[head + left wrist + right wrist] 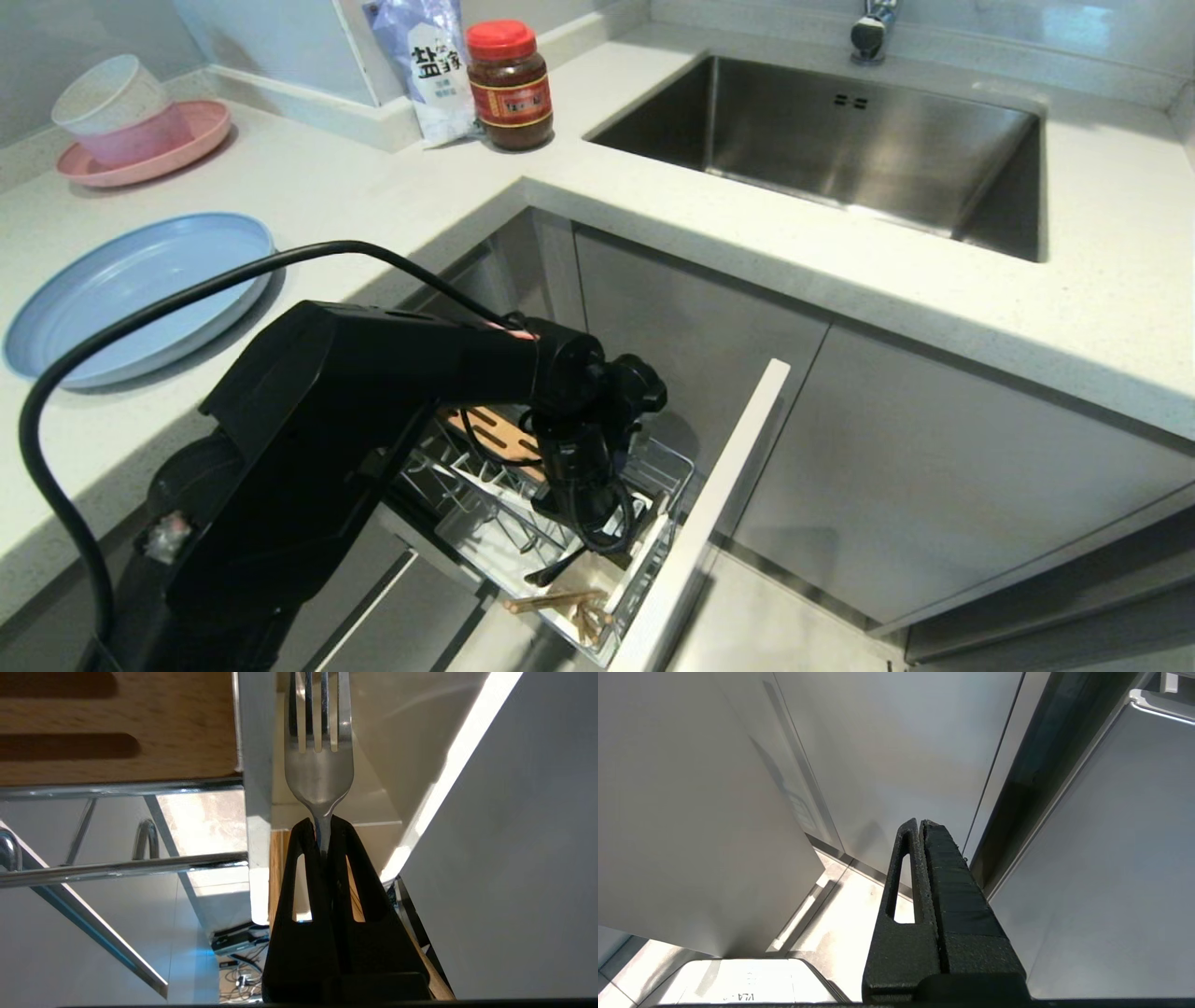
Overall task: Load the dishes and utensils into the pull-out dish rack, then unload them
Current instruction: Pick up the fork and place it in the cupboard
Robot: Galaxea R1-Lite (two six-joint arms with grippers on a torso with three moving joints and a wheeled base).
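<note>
the left gripper (322, 833) is clamped on the neck of the fork (318, 772), tines pointing away, down inside the pull-out dish rack (523, 523), in its white cutlery caddy (254, 788). whether this is loading or unloading cannot be told; either way the next move likely calls for a straight path clear of the caddy wall. the right gripper (922, 826), pressed together and empty, hangs by the cabinet fronts, while the light-blue plate (131, 289) lies on the counter.

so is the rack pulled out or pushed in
Pulled out: the rack sticks out of the cabinet, its front panel well clear, left gripper inside.
</note>
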